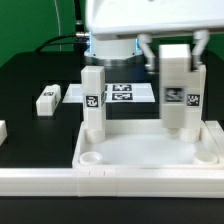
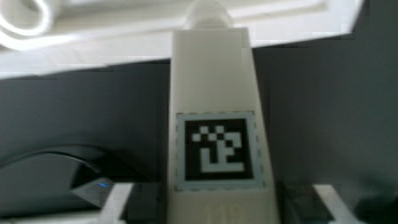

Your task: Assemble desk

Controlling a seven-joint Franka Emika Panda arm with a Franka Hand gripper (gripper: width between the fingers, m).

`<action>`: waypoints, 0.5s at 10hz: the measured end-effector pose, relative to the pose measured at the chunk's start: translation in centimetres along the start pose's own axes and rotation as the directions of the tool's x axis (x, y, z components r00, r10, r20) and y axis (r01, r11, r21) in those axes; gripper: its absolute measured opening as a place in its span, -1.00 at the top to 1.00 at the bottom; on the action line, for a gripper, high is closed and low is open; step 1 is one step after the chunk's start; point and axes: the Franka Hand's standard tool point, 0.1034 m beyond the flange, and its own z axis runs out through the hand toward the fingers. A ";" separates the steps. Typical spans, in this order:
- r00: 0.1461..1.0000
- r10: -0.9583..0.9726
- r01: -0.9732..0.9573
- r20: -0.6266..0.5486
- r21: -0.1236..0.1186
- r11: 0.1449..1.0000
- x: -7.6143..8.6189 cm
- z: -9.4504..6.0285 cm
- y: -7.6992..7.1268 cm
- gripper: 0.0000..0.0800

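Desk top [image 1: 140, 152] lies near the camera in the exterior view, a white tray with a raised rim, open side up, on the black desk [image 1: 30, 80] that carries all the parts. One standing leg [image 1: 93, 100] is upright at its far corner on the exterior view's left. Whether that leg is fully tightened cannot be told.

The hand [image 1: 177, 58] is clenched on a third leg [image 1: 180, 100], a finger on each side of its upper part. It holds the leg in the air, in front of another leg that stands at the far corner on the exterior view's right. The leg's lower end hangs above the tray, not seated in its hole. The wrist view shows this third leg [image 2: 217, 110] running away from the camera with its square tag facing the camera.

By this showing the work is roughly near its middle: two legs up, a third being brought. Two round sockets [image 1: 90, 157] at the near corners stand empty. A loose leg [image 1: 47, 98] lies on its side well to the left, and a white piece [image 1: 2, 130] is cut off by the left edge, too little of it showing to name.

The marker board [image 1: 125, 93] lies flat beyond the tray, between the two upright legs. The black desk is matt and uncluttered. A green backdrop [image 1: 40, 25] closes the far side.
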 end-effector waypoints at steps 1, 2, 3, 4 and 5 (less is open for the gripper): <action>1.000 -0.001 0.001 -0.012 -0.002 1.000 0.0 0.1 0.1 0.28; 1.000 -0.001 0.001 -0.011 -0.002 1.000 0.0 0.1 0.1 0.28; 0.999 -0.004 0.004 -0.048 -0.002 1.000 0.3 -0.1 0.0 0.28; 0.983 -0.023 0.022 -0.180 -0.009 1.000 -0.2 -0.3 -0.1 0.28; 0.975 -0.032 0.031 -0.220 -0.009 0.999 -1.3 -0.3 -0.6 0.28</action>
